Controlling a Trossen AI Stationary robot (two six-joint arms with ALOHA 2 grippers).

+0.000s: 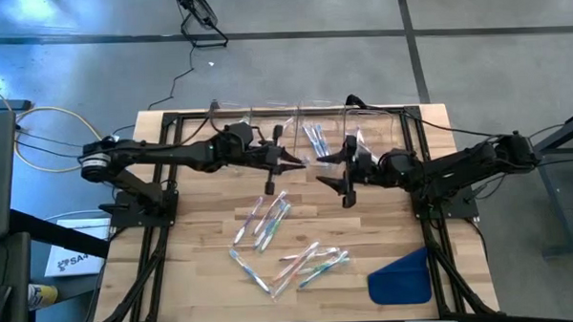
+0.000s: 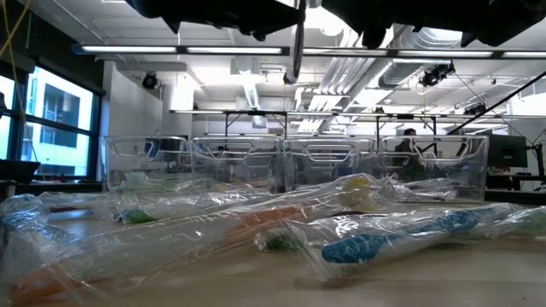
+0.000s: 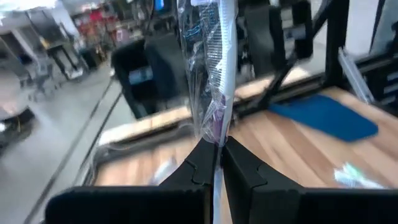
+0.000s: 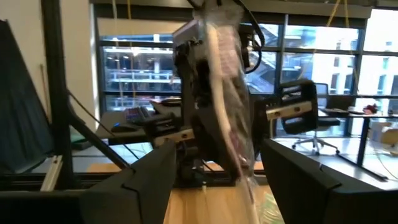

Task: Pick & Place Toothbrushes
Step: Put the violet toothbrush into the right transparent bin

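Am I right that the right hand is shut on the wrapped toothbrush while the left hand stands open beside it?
No, it is reversed: the left hand is shut on the wrapped toothbrush, and the right hand stands open beside it, as both wrist views show.

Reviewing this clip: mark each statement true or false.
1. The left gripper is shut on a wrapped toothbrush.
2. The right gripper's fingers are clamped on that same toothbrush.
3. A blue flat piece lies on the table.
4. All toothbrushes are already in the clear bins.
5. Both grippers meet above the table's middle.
1. True: the left gripper pinches a wrapped toothbrush.
2. False: the right gripper stands open, its fingers wide on either side of the toothbrush.
3. True: the blue piece lies near the table's right front corner.
4. False: many loose toothbrushes lie on the table, outside the bins.
5. True, by the high view.
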